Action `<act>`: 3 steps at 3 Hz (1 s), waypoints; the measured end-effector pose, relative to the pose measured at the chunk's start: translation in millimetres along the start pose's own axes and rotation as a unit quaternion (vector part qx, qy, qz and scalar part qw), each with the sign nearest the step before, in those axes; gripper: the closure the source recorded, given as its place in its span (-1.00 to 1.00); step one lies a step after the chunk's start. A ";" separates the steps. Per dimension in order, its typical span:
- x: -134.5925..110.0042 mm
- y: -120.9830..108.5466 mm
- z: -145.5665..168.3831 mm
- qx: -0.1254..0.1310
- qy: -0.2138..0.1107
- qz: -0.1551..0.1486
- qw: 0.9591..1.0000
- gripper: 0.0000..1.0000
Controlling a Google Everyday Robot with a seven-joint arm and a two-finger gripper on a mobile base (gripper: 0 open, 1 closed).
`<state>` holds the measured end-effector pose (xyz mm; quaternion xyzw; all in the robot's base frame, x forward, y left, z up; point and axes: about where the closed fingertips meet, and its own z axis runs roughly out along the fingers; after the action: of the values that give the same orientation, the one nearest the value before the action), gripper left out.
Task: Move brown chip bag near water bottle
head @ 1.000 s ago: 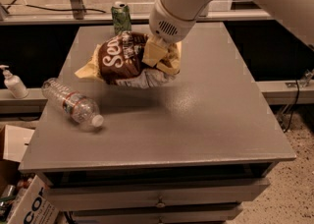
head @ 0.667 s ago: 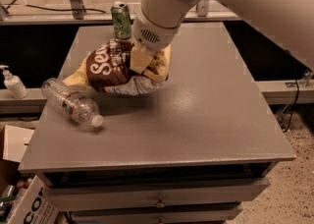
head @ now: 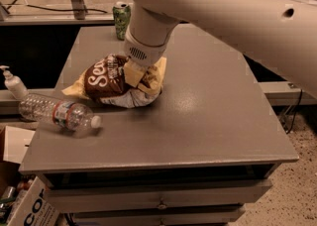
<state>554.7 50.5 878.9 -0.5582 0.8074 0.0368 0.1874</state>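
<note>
Near the water bottle [head: 57,112], gripper [head: 134,74] seemingly clamps brown chip bag [head: 101,79].

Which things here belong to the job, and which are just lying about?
In the job: brown chip bag, bunched in the gripper on the left half of the table; water bottle, lying near the left front edge.
Lying about: green soda can at the back edge; white pump bottle beyond the table's left side.

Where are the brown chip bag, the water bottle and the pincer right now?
brown chip bag [head: 101,79]: camera view, its dark brown centre.
water bottle [head: 60,112]: camera view, its red-and-white label band.
pincer [head: 137,75]: camera view, between its fingertips, at the bag's right half.
</note>
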 end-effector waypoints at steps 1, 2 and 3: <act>5.2 -0.3 11.3 -0.004 0.008 0.011 1.000 1.00; 4.7 -0.7 9.6 -0.004 0.008 0.011 1.000 0.63; 8.7 -1.8 9.9 -0.007 0.014 0.016 1.000 0.01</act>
<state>556.2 44.7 867.0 -0.5468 0.8186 0.0374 0.1719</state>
